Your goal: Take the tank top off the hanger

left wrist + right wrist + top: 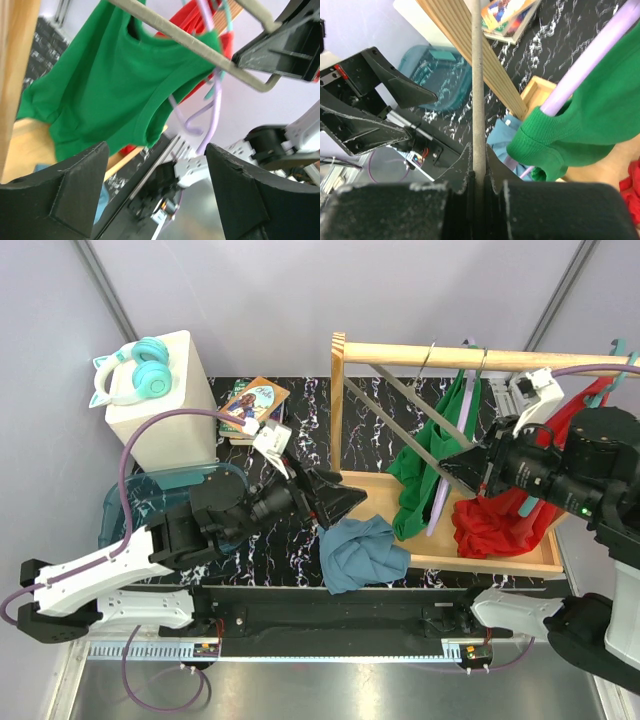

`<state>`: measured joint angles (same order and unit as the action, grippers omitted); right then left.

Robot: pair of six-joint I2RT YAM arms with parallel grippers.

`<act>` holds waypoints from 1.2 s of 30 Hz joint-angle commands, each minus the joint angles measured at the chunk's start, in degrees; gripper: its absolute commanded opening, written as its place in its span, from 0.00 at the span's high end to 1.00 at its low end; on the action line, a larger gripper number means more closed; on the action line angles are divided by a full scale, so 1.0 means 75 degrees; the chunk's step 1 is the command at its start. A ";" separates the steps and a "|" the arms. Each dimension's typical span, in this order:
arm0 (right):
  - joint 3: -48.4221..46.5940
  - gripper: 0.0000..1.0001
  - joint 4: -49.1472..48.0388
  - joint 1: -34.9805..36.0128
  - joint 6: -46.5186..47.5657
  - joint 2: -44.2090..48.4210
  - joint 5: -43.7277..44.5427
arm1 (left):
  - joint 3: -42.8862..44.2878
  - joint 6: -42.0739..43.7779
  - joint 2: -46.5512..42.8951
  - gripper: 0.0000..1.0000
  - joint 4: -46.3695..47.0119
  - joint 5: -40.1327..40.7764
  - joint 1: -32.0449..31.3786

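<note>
Black marbled table (300, 530) lay under a wooden rack (430, 355), and from that rack the green tank top (415, 490) hung over the rack's wooden tray, between a crumpled blue cloth (362, 550) and a red garment (500, 520). The right gripper (466, 472) had its jaws clamped on the thin bar of a grey hanger (410, 430), which slanted out toward the left arm. A lilac hanger (440, 502) ran through the top and carried it (the grey one was bare). The left gripper (345, 502) stood with its jaws wide and nothing between them, near the top but apart from it. The top's long axis ran roughly up and down, with straps at the hanger and hem drooping toward the tray. It looked light, limp and stretchy, likely to snag at the strap rather than slide. The shoulder strap by the hanger's end seemed the best place to pinch.
</note>
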<state>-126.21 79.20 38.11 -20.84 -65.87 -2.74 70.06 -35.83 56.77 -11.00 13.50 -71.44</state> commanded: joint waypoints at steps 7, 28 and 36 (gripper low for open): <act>0.1839 0.93 0.0538 0.0005 -0.0362 0.0719 -0.0325 | -0.1079 -0.0167 -0.0258 0.07 -0.1263 -0.0089 -0.0025; 0.2215 0.00 -0.0423 0.0005 -0.1052 0.2629 -0.0689 | -0.3469 -0.0858 0.0984 0.01 -0.1287 0.0697 -0.0119; 0.2332 0.00 -0.0646 0.0005 -0.1194 0.3251 -0.0314 | -0.4009 -0.1070 0.1348 0.04 -0.0468 0.0579 -0.0119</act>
<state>-109.10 77.32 38.11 -28.84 -41.54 -6.87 41.04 -42.72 65.80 -20.99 17.10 -72.03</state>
